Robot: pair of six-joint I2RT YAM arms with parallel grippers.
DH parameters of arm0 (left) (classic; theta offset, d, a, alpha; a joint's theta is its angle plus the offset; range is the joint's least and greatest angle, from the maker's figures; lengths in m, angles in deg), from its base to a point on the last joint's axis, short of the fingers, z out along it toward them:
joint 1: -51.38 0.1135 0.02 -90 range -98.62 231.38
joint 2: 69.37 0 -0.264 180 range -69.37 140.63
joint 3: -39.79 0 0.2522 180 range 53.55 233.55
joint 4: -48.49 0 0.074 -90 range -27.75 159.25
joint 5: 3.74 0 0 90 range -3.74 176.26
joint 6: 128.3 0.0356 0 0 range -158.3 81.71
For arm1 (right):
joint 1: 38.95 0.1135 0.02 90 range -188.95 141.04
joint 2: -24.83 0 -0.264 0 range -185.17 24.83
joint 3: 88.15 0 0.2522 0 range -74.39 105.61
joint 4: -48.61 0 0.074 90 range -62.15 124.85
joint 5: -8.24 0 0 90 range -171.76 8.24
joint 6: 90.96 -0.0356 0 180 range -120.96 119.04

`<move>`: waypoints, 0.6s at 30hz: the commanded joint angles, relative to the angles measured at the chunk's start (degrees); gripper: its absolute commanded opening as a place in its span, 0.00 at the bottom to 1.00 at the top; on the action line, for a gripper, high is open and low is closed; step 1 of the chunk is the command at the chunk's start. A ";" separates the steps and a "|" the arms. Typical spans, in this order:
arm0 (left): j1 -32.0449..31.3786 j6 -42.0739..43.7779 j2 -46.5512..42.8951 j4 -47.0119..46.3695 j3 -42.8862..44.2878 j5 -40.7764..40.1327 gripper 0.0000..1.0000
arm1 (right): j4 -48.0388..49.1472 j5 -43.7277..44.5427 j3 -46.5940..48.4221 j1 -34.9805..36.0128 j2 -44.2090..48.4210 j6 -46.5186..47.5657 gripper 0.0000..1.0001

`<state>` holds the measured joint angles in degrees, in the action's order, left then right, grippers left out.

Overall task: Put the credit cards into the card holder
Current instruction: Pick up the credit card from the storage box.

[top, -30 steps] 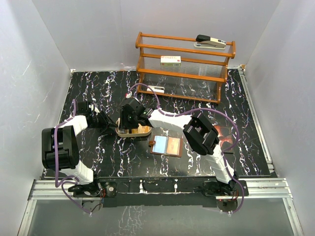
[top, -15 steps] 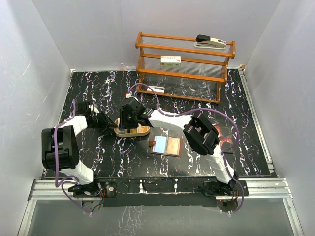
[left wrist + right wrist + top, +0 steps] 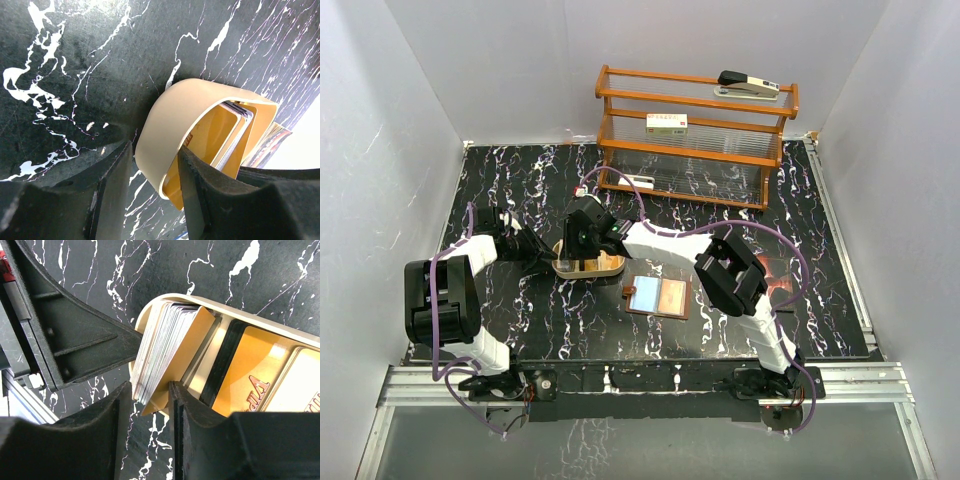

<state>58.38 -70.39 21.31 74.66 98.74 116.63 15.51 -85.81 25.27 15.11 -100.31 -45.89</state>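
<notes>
Right gripper [image 3: 150,392] pinches credit cards [image 3: 162,350] stack at tray [image 3: 240,307] left end, wrist view only. Left gripper [image 3: 155,150] clamps tray wall. Top view: card holder [image 3: 658,296] open, near-right of tray; both grips hidden there.

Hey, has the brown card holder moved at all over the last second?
No. The card holder lies open in the same spot in front of the wooden rack.

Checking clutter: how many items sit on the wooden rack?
3 on the rack: stapler on top, white box in the middle, small pale item at the bottom; others may be hidden.
</notes>
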 commanded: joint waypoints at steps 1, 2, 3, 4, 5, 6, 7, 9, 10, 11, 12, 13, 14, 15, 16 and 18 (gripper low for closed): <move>0.14 0.54 -0.23 1.04 0.01 1.17 0.40 | 3.97 0.49 0.71 0.59 4.42 0.24 0.31; 0.12 0.54 -0.21 1.04 0.03 1.18 0.40 | 3.95 0.53 0.64 0.56 4.40 0.20 0.30; 0.09 0.54 -0.18 1.04 0.06 1.17 0.40 | 3.88 0.65 0.63 0.60 4.38 0.24 0.28; 0.11 0.54 -0.23 1.04 0.15 1.16 0.40 | 3.74 0.83 0.63 0.60 4.42 0.21 0.26; 0.12 0.56 -0.23 1.11 0.16 1.16 0.40 | 3.55 1.07 0.63 0.60 4.46 0.29 0.24; 0.13 0.62 -0.21 1.13 0.13 1.07 0.40 | 3.31 1.32 0.63 0.60 4.47 0.28 0.22; 0.12 0.64 -0.31 1.21 0.08 1.06 0.40 | 3.07 1.59 0.69 0.56 4.47 0.28 0.20; 0.16 0.64 -0.40 1.28 0.15 0.93 0.40 | 2.34 2.44 0.80 0.60 4.52 0.41 0.16; 0.12 0.63 -0.42 1.35 0.15 0.78 0.40 | 1.99 2.97 0.80 0.60 4.49 0.45 0.14; 0.15 0.63 -0.66 1.58 0.23 0.47 0.40 | 1.53 3.41 0.85 0.56 4.47 0.60 0.12; 0.12 0.68 -0.87 1.88 0.32 0.20 0.40 | 1.01 3.79 0.88 0.58 4.53 0.55 0.10; 0.11 0.66 -1.25 2.16 0.48 -0.31 0.39 | 0.54 4.20 0.97 0.57 4.56 0.62 0.09; 0.11 0.64 -1.99 2.51 0.63 -0.99 0.40 | 0.16 4.65 0.97 0.56 4.68 0.63 0.09; 0.16 0.63 -2.55 2.98 0.95 -1.74 0.40 | -0.11 5.01 0.86 0.59 4.83 0.65 0.09; 0.16 0.63 -3.30 3.44 1.44 -2.52 0.40 | -0.17 5.16 0.81 0.58 5.01 0.70 0.09; 0.20 0.40 -4.72 4.31 2.52 -3.96 0.40 | -0.06 5.15 0.64 0.60 5.38 0.87 0.07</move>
<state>58.41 -70.22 20.78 75.49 98.79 114.84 12.93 -82.27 25.25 15.22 -99.35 -45.78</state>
